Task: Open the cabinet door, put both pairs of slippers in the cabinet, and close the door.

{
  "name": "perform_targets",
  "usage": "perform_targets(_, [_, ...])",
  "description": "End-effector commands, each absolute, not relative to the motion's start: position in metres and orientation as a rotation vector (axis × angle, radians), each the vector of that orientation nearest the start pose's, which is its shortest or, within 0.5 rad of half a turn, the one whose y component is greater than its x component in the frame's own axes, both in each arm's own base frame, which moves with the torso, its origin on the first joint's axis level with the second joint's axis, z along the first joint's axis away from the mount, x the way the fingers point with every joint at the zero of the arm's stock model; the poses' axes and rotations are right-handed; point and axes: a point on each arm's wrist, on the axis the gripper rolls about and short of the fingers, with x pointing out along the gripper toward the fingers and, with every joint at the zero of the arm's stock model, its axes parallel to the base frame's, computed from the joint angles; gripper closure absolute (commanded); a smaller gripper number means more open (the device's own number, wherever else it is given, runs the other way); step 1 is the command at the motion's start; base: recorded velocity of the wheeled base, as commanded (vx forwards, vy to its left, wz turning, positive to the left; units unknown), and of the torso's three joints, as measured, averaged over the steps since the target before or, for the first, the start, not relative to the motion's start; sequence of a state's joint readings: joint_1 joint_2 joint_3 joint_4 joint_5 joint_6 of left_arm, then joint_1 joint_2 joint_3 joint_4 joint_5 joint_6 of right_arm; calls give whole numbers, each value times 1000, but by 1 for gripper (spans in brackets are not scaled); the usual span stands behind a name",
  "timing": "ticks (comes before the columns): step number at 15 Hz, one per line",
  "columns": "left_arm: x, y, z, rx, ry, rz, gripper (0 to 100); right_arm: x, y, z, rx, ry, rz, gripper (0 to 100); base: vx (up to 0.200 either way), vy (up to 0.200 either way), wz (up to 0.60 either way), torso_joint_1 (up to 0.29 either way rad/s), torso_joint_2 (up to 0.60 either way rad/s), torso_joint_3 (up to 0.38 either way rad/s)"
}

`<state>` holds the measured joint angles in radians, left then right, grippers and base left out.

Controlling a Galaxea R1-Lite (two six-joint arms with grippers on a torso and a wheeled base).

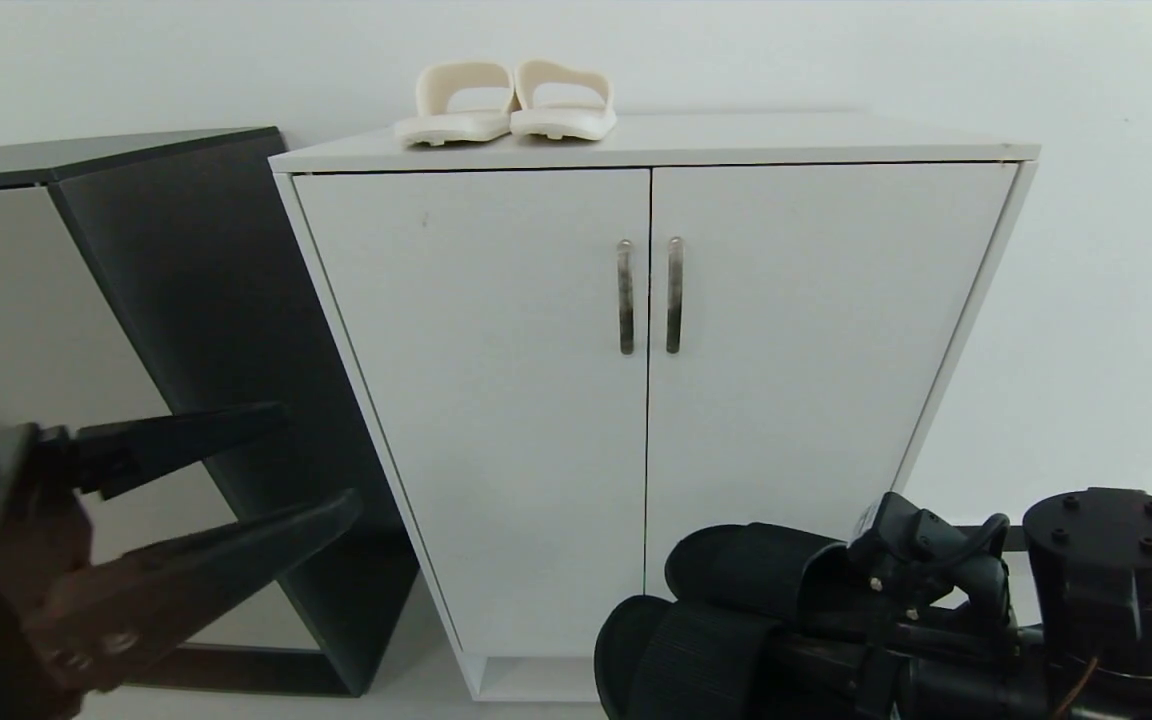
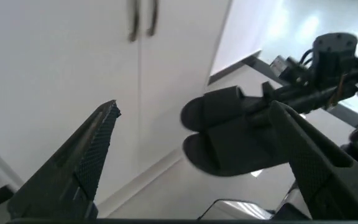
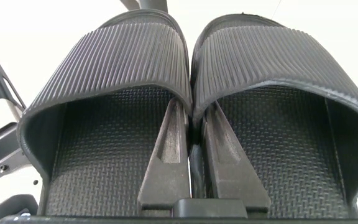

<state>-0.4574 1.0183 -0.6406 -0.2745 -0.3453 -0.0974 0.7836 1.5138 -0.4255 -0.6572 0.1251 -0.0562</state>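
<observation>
Inspection finding: the white cabinet stands with both doors shut, its two handles side by side at the centre seam. The cream slippers lie as a pair on top of the cabinet, above its left door.

The black slippers are held low in front of the cabinet's right door, off the floor. The right hand is clamped on them. Its fingers pinch the two adjoining inner walls together, which I judge to be a way of carrying both in one grip.

The left hand is spread wide and holds nothing. It is in front of the cabinet's left side, by a dark shelf unit. I judge it free to pull a handle, since no door is open yet.

No brand, label or writing is legible on any item.
</observation>
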Motion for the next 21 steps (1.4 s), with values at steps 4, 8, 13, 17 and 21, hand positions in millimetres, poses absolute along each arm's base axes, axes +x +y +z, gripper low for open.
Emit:
perform_targets(4, [172,-156,259,-79,172,-954,0,158,161,134,-202,410,906,100,0,0,0,0,0,0])
perform_targets(8, [184,-183,259,-137,163,-1084,0,158,161,133,-206,415,906,100,0,0,0,0,0,0])
perform_targets(13, [224,-188,261,-234,202,-1208,0,158,163,130,-215,423,911,100,0,0,0,0,0,0])
perform_targets(17, [267,-208,263,-292,174,-1197,0,158,164,129,-218,429,912,100,0,0,0,0,0,0])
perform_targets(21, [277,-218,267,-221,99,-1095,0,158,164,128,-219,432,912,100,0,0,0,0,0,0])
